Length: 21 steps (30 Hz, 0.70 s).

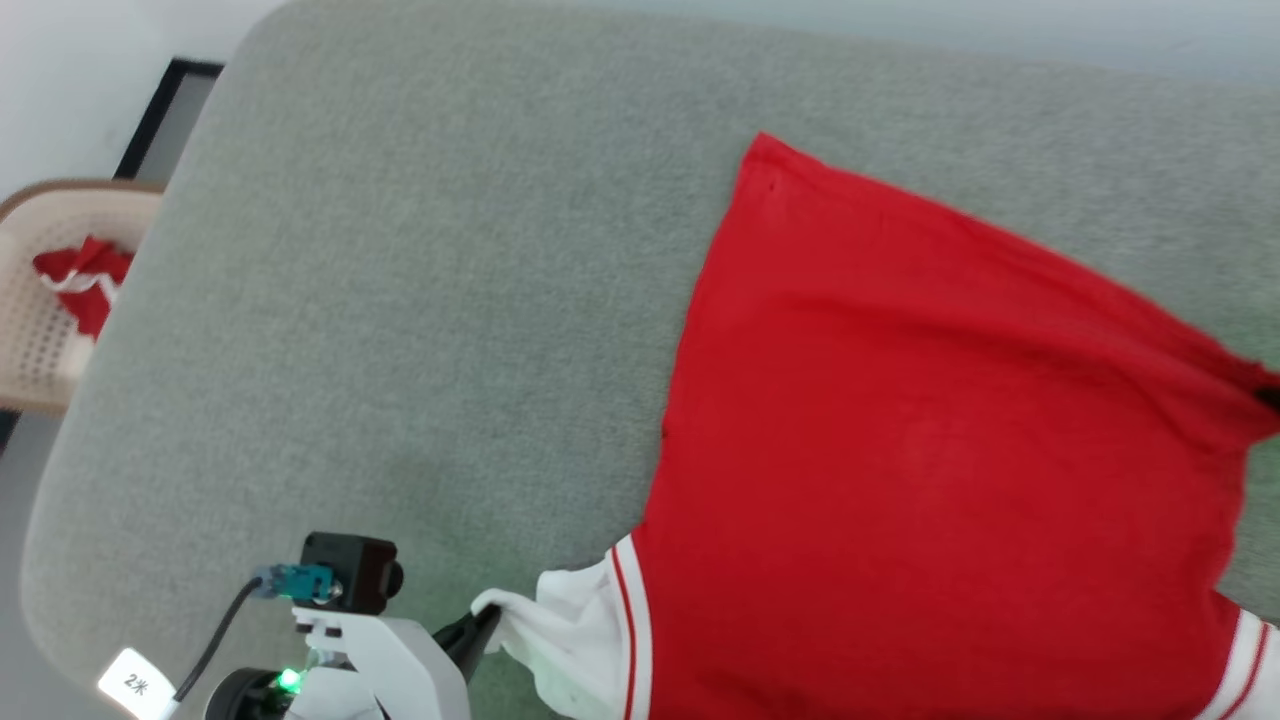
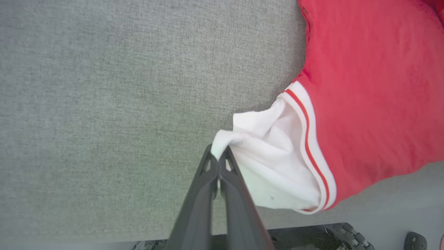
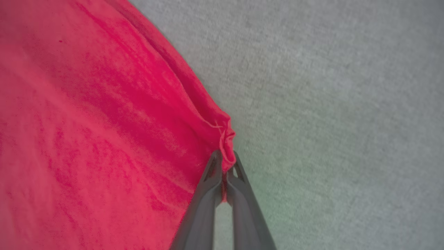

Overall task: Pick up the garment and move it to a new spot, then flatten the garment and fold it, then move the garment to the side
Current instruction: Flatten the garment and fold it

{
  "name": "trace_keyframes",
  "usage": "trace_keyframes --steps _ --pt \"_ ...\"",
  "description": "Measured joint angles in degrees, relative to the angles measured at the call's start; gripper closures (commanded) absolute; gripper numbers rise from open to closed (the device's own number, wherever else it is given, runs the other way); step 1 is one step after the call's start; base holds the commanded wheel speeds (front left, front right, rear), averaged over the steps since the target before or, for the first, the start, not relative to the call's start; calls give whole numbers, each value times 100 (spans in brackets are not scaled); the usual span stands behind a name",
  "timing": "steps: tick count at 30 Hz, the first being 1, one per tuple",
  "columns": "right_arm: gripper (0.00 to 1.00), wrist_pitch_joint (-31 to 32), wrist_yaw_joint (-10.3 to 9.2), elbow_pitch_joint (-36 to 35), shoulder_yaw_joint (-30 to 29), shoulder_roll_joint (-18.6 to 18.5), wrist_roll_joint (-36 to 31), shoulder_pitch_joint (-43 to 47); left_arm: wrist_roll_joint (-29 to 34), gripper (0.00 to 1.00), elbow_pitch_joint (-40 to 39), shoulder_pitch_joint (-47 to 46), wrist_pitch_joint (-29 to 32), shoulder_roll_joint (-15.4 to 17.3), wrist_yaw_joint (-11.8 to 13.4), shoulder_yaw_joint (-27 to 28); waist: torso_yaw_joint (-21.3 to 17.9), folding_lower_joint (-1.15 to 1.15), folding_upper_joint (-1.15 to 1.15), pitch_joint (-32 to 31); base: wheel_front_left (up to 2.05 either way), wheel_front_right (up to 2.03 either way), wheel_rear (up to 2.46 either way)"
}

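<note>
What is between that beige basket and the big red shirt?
Just bare grey fabric surface, seen in the head view; nothing sits between the basket and the garment.

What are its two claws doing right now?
The left gripper: shut on the garment, at its white sleeve.
The right gripper: shut on the garment, at its red edge.

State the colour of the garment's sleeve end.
White sleeve end with a thin red stripe; left wrist view.

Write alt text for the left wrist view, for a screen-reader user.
The left end effector is shut on the white sleeve end of a red garment, pinching it above a grey fabric surface. The garment's red body spreads toward the upper right.
</note>
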Motion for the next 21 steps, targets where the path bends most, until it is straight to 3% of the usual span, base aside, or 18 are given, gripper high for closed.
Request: trace_keyframes --steps 10,21 --pt "100 -109 0 -842 -294 -308 531 1569 -45 100 -16 157 7 136 77 64 -379 0 0 -424 0 0 0" --pt "100 -290 0 -1228 -812 -74 438 2960 -90 100 -32 266 -26 172 69 65 -638 0 0 -693 0 0 0"
